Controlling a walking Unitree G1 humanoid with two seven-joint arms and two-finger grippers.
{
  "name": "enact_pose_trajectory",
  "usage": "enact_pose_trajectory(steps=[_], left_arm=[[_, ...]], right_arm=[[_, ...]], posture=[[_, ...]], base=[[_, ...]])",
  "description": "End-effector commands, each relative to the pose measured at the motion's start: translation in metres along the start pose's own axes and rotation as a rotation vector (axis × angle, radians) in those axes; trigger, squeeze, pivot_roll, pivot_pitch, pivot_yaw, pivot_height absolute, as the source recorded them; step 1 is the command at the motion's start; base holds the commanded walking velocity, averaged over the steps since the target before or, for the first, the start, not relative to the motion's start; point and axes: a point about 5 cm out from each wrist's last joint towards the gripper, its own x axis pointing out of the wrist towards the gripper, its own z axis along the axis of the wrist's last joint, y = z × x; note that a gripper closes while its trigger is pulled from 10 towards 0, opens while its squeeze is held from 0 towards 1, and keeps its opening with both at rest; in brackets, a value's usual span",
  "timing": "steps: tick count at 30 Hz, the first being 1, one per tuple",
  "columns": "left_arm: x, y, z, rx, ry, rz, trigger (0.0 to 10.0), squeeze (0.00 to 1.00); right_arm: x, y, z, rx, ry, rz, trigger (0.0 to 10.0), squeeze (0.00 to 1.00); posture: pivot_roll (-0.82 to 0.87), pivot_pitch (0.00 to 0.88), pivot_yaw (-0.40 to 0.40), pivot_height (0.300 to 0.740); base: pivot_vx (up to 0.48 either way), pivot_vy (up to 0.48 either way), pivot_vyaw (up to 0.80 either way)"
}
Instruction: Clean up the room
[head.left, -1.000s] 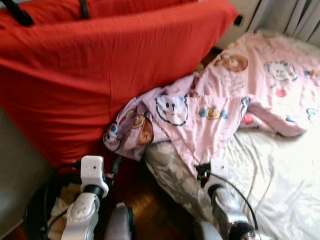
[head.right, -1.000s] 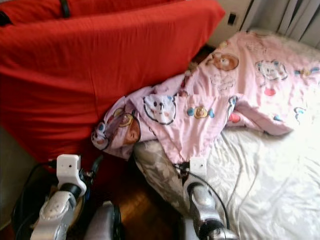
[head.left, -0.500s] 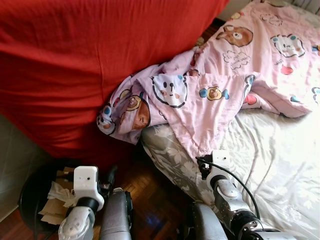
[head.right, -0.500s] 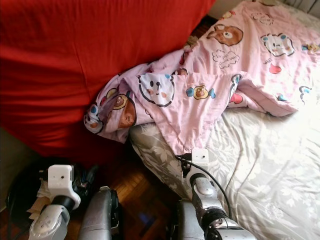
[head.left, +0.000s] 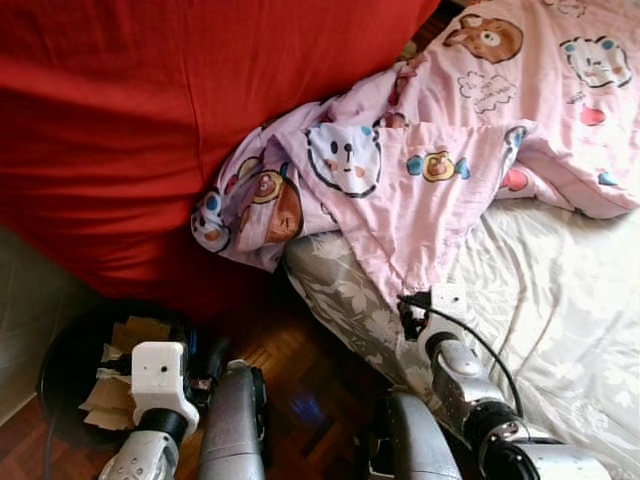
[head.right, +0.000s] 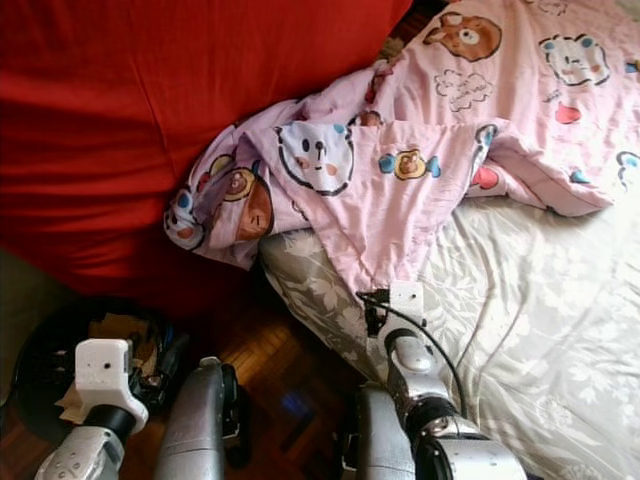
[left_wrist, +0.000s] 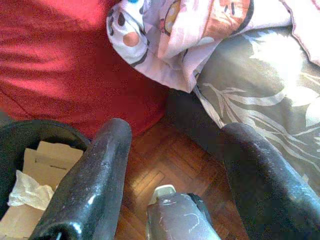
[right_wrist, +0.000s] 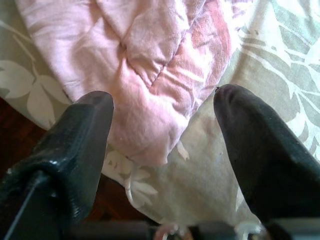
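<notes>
A pink cartoon-print blanket (head.left: 440, 130) lies crumpled across the bed, one end bunched against a big red cushion (head.left: 150, 120). Its lowest corner (right_wrist: 150, 75) rests on the floral sheet (head.left: 560, 320) near the bed's edge. My right gripper (right_wrist: 165, 95) hangs open just above that corner, touching nothing. My left gripper (left_wrist: 177, 127) is open and empty over the wooden floor (left_wrist: 165, 165), between a black bin (head.left: 50, 375) and the bed's corner. Cardboard and crumpled paper (head.left: 125, 340) lie in the bin.
The red cushion leans close over the bin and the blanket's bunched end (head.left: 250, 210). A narrow strip of dark parquet (head.left: 300, 370) runs between the bin and the bed. My silver legs (head.left: 232, 420) stand on it.
The camera has tilted down, so the bin now shows fully and the curtains are out of frame. My left arm sits lower in the picture. The blanket has not moved.
</notes>
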Motion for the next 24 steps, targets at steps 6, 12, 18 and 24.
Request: enact_pose_trajectory(steps=[6,12,18,24], left_arm=[[-0.011,-0.001,0.009,0.011,0.022,0.000,10.0,0.00],[-0.013,0.001,0.022,0.018,-0.003,0.006,10.0,0.00],[-0.014,-0.001,0.035,0.023,-0.023,0.004,10.0,0.00],[-0.016,-0.004,0.044,0.031,-0.040,-0.005,10.0,0.00]], right_arm=[[-0.002,-0.005,-0.012,0.012,0.061,-0.023,10.0,0.00],[-0.001,-0.007,-0.009,0.025,0.056,-0.031,10.0,0.00],[-0.001,-0.011,-0.008,0.028,0.059,-0.064,10.0,0.00],[-0.001,-0.009,-0.010,0.050,0.072,-0.046,10.0,0.00]], posture=[[0.20,0.451,-0.032,0.622],[0.22,0.471,-0.024,0.622],[0.23,0.488,-0.019,0.622],[0.25,0.500,-0.014,0.622]], base=[[0.000,0.000,0.00],[0.000,0.000,0.00],[0.000,0.000,0.00],[0.000,0.000,0.00]])
